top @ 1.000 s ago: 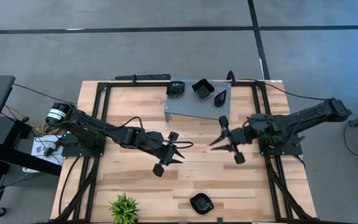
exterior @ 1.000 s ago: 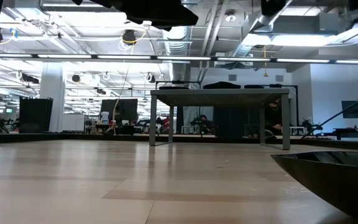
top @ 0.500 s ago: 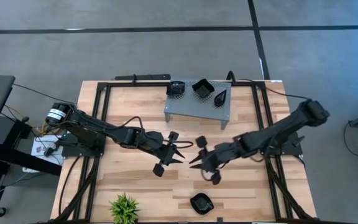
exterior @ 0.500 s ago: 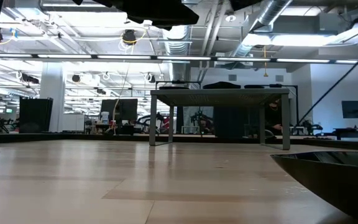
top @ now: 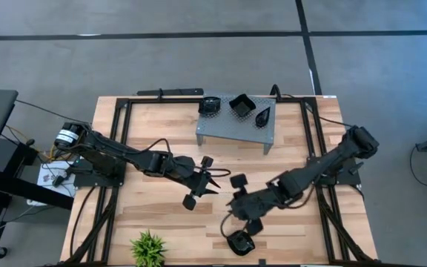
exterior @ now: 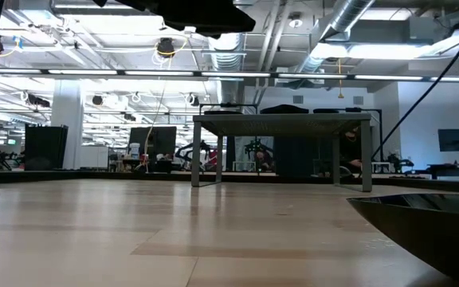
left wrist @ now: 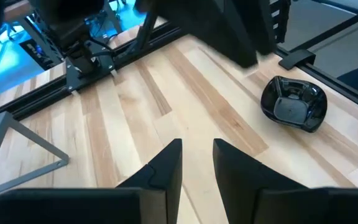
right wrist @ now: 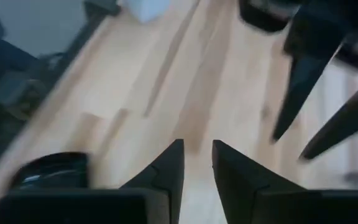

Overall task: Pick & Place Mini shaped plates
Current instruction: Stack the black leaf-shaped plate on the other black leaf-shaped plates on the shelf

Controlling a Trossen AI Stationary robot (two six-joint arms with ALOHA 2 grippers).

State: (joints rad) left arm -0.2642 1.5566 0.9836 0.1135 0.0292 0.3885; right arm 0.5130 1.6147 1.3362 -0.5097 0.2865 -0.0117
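One glossy black mini plate (top: 241, 242) lies flat on the wood by the table's near edge; it also shows in the left wrist view (left wrist: 293, 104), the right wrist view (right wrist: 48, 171), and close up in the low view (exterior: 429, 231). Three more plates (top: 242, 105) rest on the grey perforated shelf (top: 232, 127) at the far side. My right gripper (top: 228, 213) (right wrist: 197, 158) hovers open just short of the lone plate, slanting down, touching nothing. My left gripper (top: 216, 183) (left wrist: 197, 155) waits open over mid-table.
A small green plant (top: 148, 248) stands at the near edge, left of the lone plate. Black frame rails (top: 121, 148) run along the table's left and right sides. The two grippers are close together at mid-table. The shelf stands on thin legs (exterior: 281, 147).
My right gripper has swept from beside the shelf toward the table's near edge and leftward, tipping more steeply downward, and now hangs near the lone plate. The plates have not moved.
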